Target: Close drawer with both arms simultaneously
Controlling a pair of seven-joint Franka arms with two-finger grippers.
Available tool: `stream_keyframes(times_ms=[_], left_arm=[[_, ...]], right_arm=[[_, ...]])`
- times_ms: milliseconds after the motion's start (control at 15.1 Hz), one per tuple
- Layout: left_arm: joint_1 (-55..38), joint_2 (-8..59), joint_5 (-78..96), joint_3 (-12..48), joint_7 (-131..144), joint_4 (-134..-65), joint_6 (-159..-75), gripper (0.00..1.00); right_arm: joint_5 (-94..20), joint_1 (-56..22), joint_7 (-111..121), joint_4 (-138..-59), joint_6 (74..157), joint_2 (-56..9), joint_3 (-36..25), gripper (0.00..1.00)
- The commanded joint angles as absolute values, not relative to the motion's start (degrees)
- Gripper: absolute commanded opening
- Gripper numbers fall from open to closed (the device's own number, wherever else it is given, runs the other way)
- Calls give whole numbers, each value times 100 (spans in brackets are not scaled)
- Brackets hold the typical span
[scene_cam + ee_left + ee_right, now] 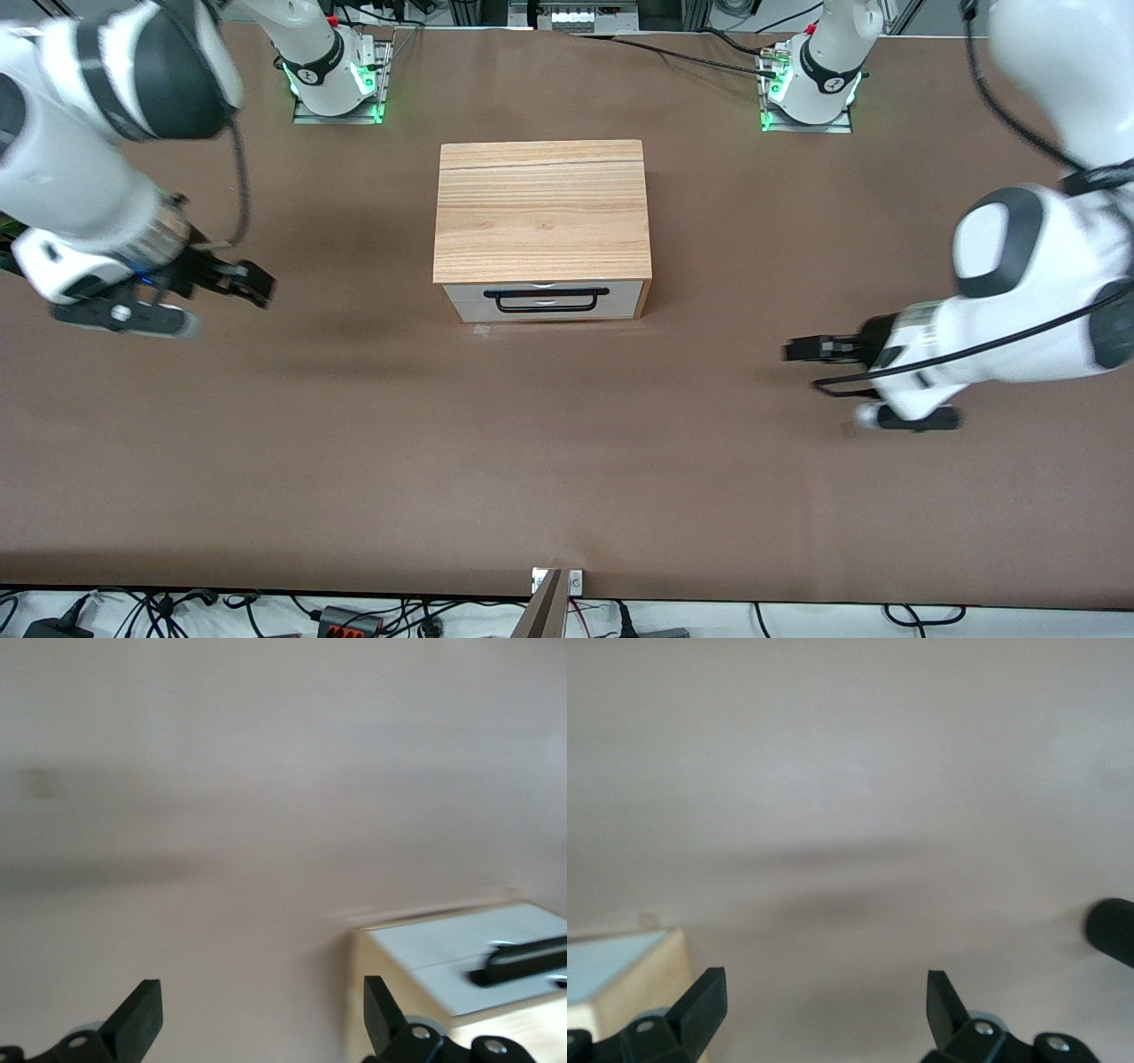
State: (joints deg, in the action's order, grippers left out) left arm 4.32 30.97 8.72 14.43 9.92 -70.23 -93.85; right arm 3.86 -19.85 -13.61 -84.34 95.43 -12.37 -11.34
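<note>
The light oak-grain box [542, 208] stands mid-table. The drawer's white front panel [542, 301] with its black wire handle [547, 299] faces the front camera and sits about level with the box's front. My right gripper [259, 285] hovers open and empty over bare table toward the right arm's end, apart from the box. My left gripper [790, 351] hovers open and empty over bare table toward the left arm's end. The left wrist view shows my open left gripper [261, 1019], the white panel [461, 952] and the handle [524, 961]. The right wrist view shows my open right gripper [824, 1001] and a box corner [629, 979].
The brown table [567, 461] spreads wide nearer the front camera than the box. The arm bases [335, 75] [811, 84] stand at the table's edge farthest from the camera. A dark rounded shape [1112, 930] shows at the right wrist view's edge.
</note>
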Motion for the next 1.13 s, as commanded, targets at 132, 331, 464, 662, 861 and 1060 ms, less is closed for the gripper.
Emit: stream_keyframes(times_ms=[132, 331, 464, 662, 861, 1060], left_arm=[[896, 2515, 483, 1520, 940, -6873, -8975, 100], [931, 1979, 404, 1459, 941, -6847, -8500, 100], [932, 1662, 378, 1424, 940, -6899, -8202, 100], [932, 1504, 194, 1503, 940, -7092, -7970, 100], [888, 934, 132, 1529, 1124, -8002, -8226, 100], [923, -93, 70, 1538, 1187, -9470, -8909, 100]], right_arm=[[352, -1706, 172, -8561, 9308, -905, -1529, 100], [11, -944, 448, -8700, 9325, -818, -1093, 100], [-53, 109, 413, -8937, 9352, -634, -32, 100], [-70, 598, 247, -9613, 9684, -133, 571, 100], [-123, 336, 123, -9712, 9739, -53, 266, 100], [-123, 97, 229, -9633, 9686, -62, -184, 100]])
